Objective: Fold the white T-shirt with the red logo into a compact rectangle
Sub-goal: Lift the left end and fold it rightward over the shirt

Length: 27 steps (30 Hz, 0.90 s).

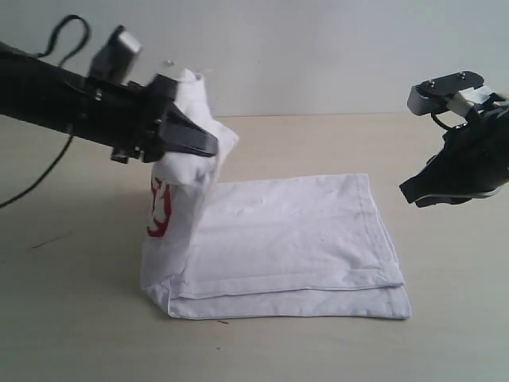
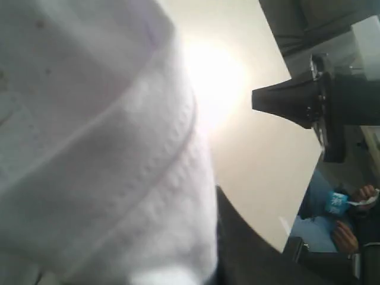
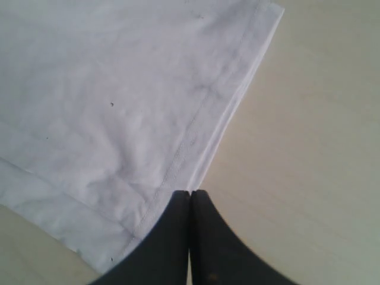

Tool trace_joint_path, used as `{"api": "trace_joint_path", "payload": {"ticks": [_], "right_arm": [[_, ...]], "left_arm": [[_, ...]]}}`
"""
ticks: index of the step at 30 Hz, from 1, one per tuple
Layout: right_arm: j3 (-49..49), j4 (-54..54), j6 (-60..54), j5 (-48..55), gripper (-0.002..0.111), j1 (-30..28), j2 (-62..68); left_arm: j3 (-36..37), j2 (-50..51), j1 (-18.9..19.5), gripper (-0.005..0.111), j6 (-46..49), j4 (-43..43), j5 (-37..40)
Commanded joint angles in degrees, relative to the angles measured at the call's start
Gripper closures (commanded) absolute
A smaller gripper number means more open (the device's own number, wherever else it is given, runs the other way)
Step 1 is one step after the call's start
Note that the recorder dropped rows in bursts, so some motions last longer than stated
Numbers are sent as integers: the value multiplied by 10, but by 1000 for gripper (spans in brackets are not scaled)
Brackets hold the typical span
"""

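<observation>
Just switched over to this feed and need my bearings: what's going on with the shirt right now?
The left gripper is clamped on a bunch of the white T-shirt and holds its left end up off the table. Part of the red logo shows on the raised fabric. The rest of the shirt lies flat in folded layers. The right gripper hangs in the air beside the shirt's right edge, jaws shut and holding nothing.

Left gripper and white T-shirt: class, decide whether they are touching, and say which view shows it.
Touching. The exterior view shows the left gripper shut on a bunched, raised part of the white T-shirt, with cloth pinched between its jaws.
</observation>
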Motion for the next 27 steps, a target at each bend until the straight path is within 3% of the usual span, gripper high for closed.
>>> {"api": "trace_joint_path", "payload": {"ticks": [1,8,10,14,15,21,27], "right_arm": [[0,2,-1,-4,108,-1,1],[0,2,-1,-10,108,-1,1],[0,2,-1,-10,108,-1,1],[0,2,-1,-9,108,-1,1],[0,2,-1,-9,108,-1,1],[0,5,-1,-3,108,-1,1],[0,7,-28,15,108,-1,2]], "left_arm": [[-34,67,-96,107,-2,-17,-79],[-79,163,-162,104,-5,-43,-76],[-91,177,-172,87,-4,-58,-71],[-109,182,-173,25,-41,-64,-74],[-113,182,-171,23,-48,-58,-71],[-147,179,-149,36,-48,-47,-21],[-142,177,-114,72,-80,191,14]]}}
